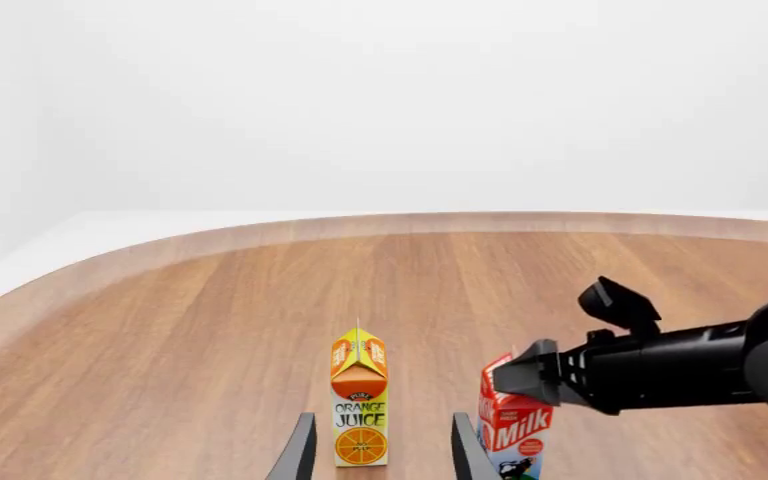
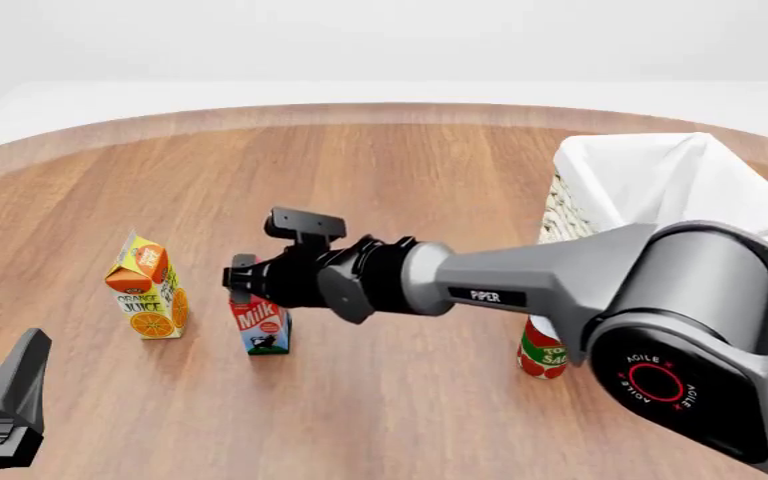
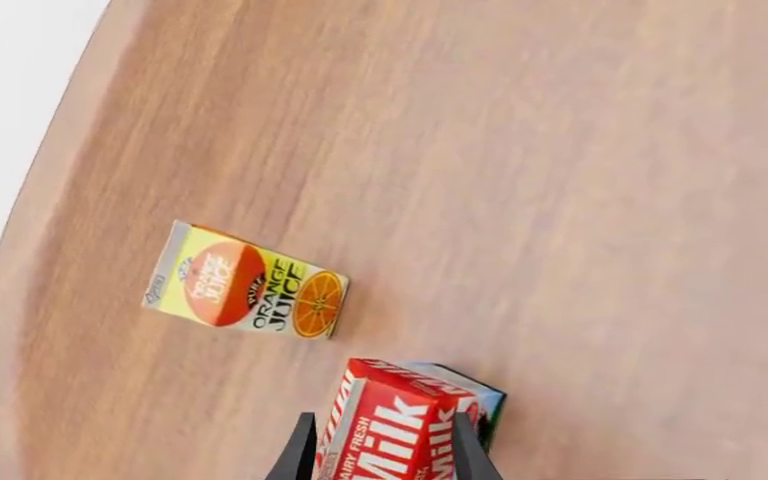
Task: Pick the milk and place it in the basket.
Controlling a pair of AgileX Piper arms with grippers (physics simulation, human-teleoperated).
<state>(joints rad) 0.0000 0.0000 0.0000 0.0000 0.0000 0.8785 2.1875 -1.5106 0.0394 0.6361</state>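
The milk (image 2: 261, 327), a small red carton with white lettering, stands upright on the wooden table just right of the orange juice carton (image 2: 147, 290). My right gripper (image 2: 241, 280) is open, with one finger on each side of the milk's gable top; the right wrist view shows the fingers flanking the carton (image 3: 398, 430). The whitish wicker basket (image 2: 574, 195) with its white cloth liner stands at the right. My left gripper (image 2: 4, 400) is open and empty at the near left, pointing toward the juice carton (image 1: 359, 415); the milk (image 1: 515, 430) and right gripper (image 1: 534, 375) show there too.
A small red can with a green band (image 2: 542, 350) stands near the basket's front corner, partly behind my right arm. The right arm stretches across the middle of the table. The table's curved far edge (image 2: 357, 112) runs along the back.
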